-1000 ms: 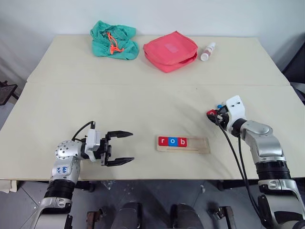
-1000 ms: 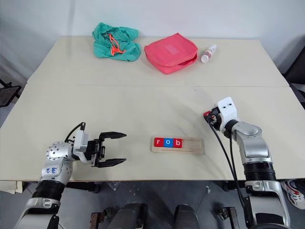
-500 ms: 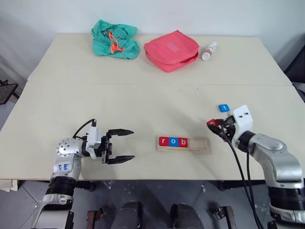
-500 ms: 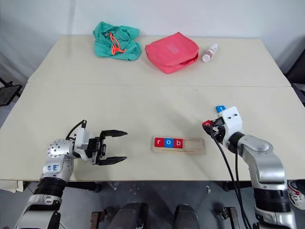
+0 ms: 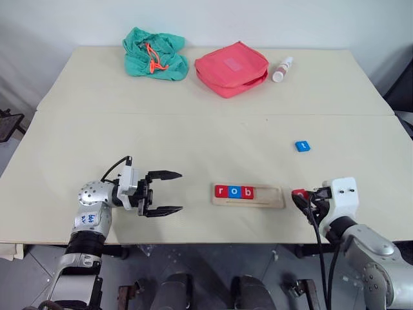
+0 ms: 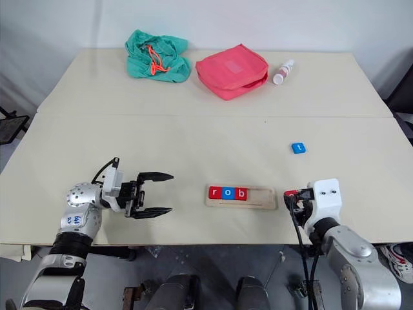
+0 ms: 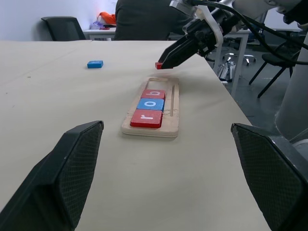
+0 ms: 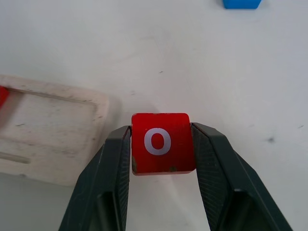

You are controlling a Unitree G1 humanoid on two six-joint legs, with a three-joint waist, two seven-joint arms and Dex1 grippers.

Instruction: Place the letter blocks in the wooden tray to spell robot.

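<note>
The wooden tray (image 5: 249,196) lies near the table's front edge with a red r, a blue o and a red b in its left half. My right gripper (image 5: 299,194) is shut on a red o block (image 8: 162,142), held just off the tray's right end and above the table. A blue t block (image 5: 302,146) lies on the table farther back on the right. My left gripper (image 5: 169,192) stands open to the left of the tray, pointing toward it, with nothing between its fingers (image 7: 62,178).
At the back of the table (image 5: 193,135) lie a teal cloth bag (image 5: 153,53), a red pouch (image 5: 231,68) and a small white bottle (image 5: 281,69). A seam (image 5: 129,115) runs across the table behind the tray.
My right gripper has drawn back toward the front edge with the red o block, uncovering the blue t block. The left gripper has stayed where it was.
</note>
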